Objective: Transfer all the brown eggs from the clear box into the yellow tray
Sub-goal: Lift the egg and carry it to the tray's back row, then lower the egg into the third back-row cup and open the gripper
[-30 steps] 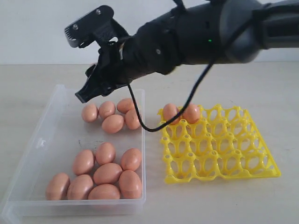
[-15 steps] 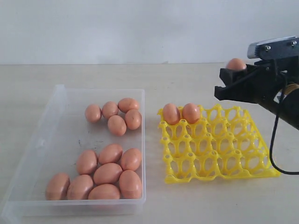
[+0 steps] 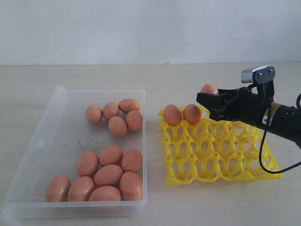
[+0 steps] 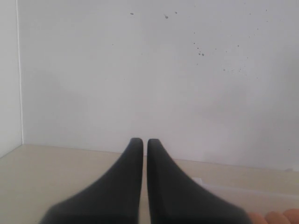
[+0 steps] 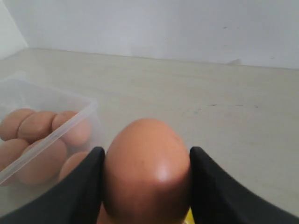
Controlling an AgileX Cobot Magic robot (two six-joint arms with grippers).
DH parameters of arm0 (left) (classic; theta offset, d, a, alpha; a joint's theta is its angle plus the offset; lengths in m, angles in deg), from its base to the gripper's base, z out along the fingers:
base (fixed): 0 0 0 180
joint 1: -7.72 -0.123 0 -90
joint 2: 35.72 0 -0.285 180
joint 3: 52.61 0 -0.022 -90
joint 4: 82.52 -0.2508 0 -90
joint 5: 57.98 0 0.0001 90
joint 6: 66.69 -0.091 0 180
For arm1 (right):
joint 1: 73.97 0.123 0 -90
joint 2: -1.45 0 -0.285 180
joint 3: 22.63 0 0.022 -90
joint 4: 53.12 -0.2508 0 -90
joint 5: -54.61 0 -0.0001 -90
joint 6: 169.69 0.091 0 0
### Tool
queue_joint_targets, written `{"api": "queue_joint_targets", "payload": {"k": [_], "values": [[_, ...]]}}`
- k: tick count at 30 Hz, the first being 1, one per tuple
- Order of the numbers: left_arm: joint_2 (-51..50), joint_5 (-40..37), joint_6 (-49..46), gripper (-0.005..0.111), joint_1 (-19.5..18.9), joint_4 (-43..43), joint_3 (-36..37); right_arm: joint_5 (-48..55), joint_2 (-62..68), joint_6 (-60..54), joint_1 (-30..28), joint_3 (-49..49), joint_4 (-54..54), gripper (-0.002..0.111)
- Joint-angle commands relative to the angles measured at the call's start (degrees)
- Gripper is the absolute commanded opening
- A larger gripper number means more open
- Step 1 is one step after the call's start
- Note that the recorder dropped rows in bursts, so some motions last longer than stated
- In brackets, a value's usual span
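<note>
The clear box point(image 3: 56, 117) lies on the left and holds several brown eggs in two clusters, one far point(image 3: 117, 126) and one near point(image 3: 108, 174). To its right is the yellow tray point(image 3: 221, 162), with two eggs point(image 3: 172, 114) in its back row. My right gripper point(image 3: 207, 98) point(image 5: 147, 149) is shut on another brown egg point(image 3: 209, 88) point(image 5: 147, 170). It holds the egg just over the tray's back edge, right of the two seated eggs. My left gripper point(image 4: 145, 141) is shut and empty, away from the box, and does not show in the exterior view.
The box and the tray rest on a pale tabletop point(image 3: 188, 77) with a white wall behind it. A black cable point(image 3: 261, 155) hangs from the right arm over the tray's right side. In the right wrist view the box's corner point(image 5: 91, 105) lies beside the held egg.
The right arm swung from above the clear box to the right side. It then came down and leftward with the egg to the tray's back edge. The eggs in the box shifted slightly.
</note>
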Motion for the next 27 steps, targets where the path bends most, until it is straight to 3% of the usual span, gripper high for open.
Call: {"api": "queue_joint_targets", "payload": {"k": [1,12,23,27], "values": [[0.12,-0.17,-0.31,0.004,0.08,-0.23,-0.05,-1.18,2.26,2.33,-0.45,2.64,1.31,0.0],[0.12,-0.17,-0.31,0.004,0.08,-0.23,-0.05,7.45,2.26,0.71,-0.45,2.64,3.03,0.0],[0.12,-0.17,-0.31,0.004,0.08,-0.23,-0.05,8.07,2.26,0.28,-0.45,2.5,3.29,0.0],[0.12,-0.17,-0.31,0.004,0.08,-0.23,-0.05,8.07,2.26,0.28,-0.45,2.5,4.12,0.012]]}}
